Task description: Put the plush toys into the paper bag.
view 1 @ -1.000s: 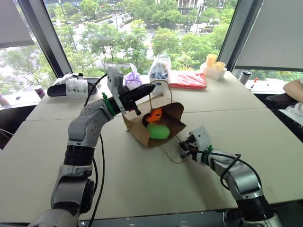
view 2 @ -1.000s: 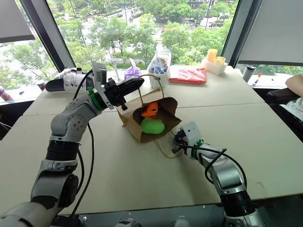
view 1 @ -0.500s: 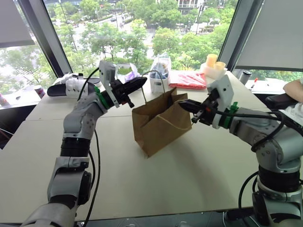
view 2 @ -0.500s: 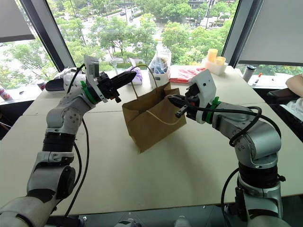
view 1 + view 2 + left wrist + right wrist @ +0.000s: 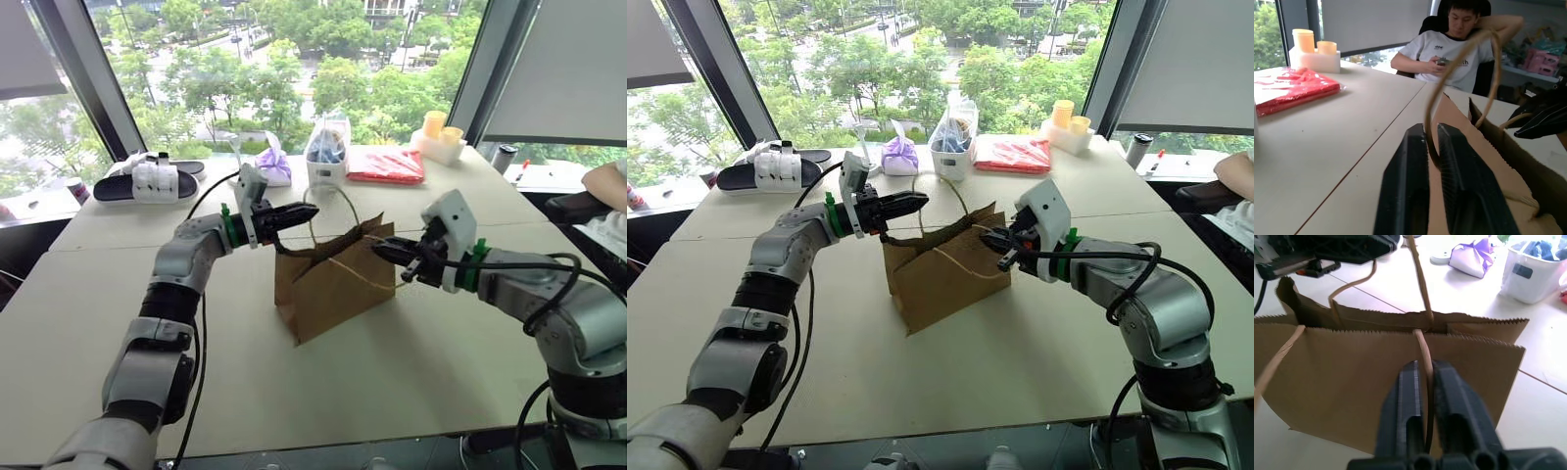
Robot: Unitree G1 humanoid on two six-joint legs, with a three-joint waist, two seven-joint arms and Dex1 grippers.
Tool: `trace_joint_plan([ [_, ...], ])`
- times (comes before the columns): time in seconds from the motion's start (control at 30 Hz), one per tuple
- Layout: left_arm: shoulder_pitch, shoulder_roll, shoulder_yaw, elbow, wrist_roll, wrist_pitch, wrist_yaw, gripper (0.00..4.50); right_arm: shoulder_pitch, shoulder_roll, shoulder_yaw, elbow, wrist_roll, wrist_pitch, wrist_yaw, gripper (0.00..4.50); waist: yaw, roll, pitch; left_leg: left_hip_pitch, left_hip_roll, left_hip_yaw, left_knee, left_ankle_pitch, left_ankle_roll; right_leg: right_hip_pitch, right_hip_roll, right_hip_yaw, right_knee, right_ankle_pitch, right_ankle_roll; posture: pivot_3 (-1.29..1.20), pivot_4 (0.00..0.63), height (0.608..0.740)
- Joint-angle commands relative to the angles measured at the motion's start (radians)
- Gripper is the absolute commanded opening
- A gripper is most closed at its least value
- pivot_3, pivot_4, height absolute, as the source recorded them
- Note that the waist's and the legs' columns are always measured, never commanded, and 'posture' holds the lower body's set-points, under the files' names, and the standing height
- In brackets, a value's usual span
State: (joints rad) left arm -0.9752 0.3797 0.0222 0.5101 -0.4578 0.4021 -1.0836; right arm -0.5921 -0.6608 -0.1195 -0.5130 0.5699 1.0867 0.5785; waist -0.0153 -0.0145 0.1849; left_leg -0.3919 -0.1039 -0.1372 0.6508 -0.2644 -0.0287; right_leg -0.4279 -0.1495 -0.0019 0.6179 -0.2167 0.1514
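Between L gripper's [image 5: 1432, 161] fingers runs one loop handle [image 5: 1459, 73], gap slightly slack; R gripper [image 5: 1424, 396] likewise pinches near handle [image 5: 1420, 340]. Both hold paper bag [image 5: 333, 284] upright mid-table [image 5: 392, 392], mouth pulled between them. Plush toys not visible, presumably inside bag; work with bag still going on. Purple bundle [image 5: 899, 155], clear bag [image 5: 955, 147] far side.

Far edge of bench [image 5: 323, 392]: black-and-white sandal [image 5: 147, 180], purple cloth bundle [image 5: 273, 164], clear bag of blue items [image 5: 329, 150], flat red packet [image 5: 386, 165], yellow cups [image 5: 440, 132]. Seated person [image 5: 1449, 45] beyond the corner.
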Motion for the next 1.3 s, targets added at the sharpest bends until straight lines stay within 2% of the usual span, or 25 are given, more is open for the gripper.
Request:
trace_joint_plan([
  [0.03,0.006,0.045,0.042,-0.101,-0.037,0.044,-0.013,2.3,-0.05,-0.028,-0.08,-0.05,0.053,0.014,-0.004,2.36,0.0,0.0,0.0,0.0,0.0,0.0,0.0,0.0,0.0,0.0,0.0,0.0,0.0,0.0,0.0,0.0,0.15,0.74],
  [0.1,0.02,0.063,0.051,-0.143,-0.047,0.066,-0.006,3.38,-0.065,-0.034,-0.099,-0.055,0.077,0.028,-0.01,3.53,0.001,0.0,0.0,0.0,0.0,0.0,0.0,0.0,0.0,0.0,0.0,0.0,0.0,0.0,0.0,0.0,0.15,0.74],
  [0.17,0.041,0.091,0.072,-0.219,-0.076,0.121,0.005,4.33,-0.083,-0.058,-0.116,-0.054,0.087,0.032,-0.011,4.46,0.001,0.0,0.0,0.0,0.0,-0.001,0.0,0.0,0.0,0.0,0.0,0.0,0.0,0.0,0.0,0.0,0.15,0.74],
  [0.3,0.089,0.147,0.108,-0.333,-0.125,0.207,0.021,4.42,-0.133,-0.089,-0.166,-0.028,0.118,0.039,-0.023,4.49,0.001,0.0,0.0,0.0,0.0,0.0,0.0,0.0,0.0,0.0,0.0,0.0,0.0,0.0,0.0,0.0,0.15,0.74],
  [0.43,0.188,0.235,0.19,-0.438,-0.18,0.306,0.068,4.42,-0.128,-0.139,-0.272,-0.017,0.141,0.066,-0.05,4.49,-0.001,0.0,0.0,0.0,0.0,-0.001,0.0,0.0,0.0,0.0,0.0,0.0,0.0,0.0,0.0,0.0,0.15,0.74],
  [0.57,0.318,0.278,0.21,-0.532,-0.209,0.354,0.093,4.42,-0.016,-0.147,-0.355,-0.076,0.168,0.11,-0.089,4.49,0.004,0.0,0.0,0.0,0.001,0.0,-0.002,-0.001,0.001,0.0,0.0,0.0,0.0,0.0,0.0,0.0,0.15,0.74],
  [0.77,0.367,0.235,0.178,-0.575,-0.231,0.364,0.114,4.42,0.186,-0.097,-0.347,-0.188,0.198,0.117,-0.136,4.49,0.02,0.0,0.0,0.0,0.001,-0.001,0.001,-0.001,0.002,0.001,0.0,0.001,0.0,0.0,0.0,0.0,0.15,0.74],
  [0.9,0.374,0.205,0.111,-0.565,-0.194,0.309,0.081,4.5,0.26,-0.028,-0.268,-0.234,0.211,0.094,-0.172,2.67,0.024,0.0,0.0,0.001,0.001,0.0,0.001,-0.001,0.002,0.001,0.0,0.001,0.0,0.0,0.0,0.0,0.15,0.74],
  [1.07,0.361,0.189,0.038,-0.542,-0.174,0.268,0.021,4.5,0.245,0.085,-0.123,-0.27,0.223,0.08,-0.231,0.15,0.019,0.0,0.0,0.001,0.001,0.0,0.0,-0.001,0.002,0.001,0.0,0.001,0.0,0.0,0.0,0.0,0.15,0.74],
  [1.3,0.331,0.164,-0.02,-0.469,-0.135,0.186,-0.044,4.5,0.199,0.14,0.059,-0.181,0.135,-0.005,-0.25,0.06,0.02,0.0,0.0,0.001,0.001,0.0,0.0,-0.001,0.002,0.001,0.0,0.001,0.0,0.0,0.0,0.0,0.15,0.74],
])
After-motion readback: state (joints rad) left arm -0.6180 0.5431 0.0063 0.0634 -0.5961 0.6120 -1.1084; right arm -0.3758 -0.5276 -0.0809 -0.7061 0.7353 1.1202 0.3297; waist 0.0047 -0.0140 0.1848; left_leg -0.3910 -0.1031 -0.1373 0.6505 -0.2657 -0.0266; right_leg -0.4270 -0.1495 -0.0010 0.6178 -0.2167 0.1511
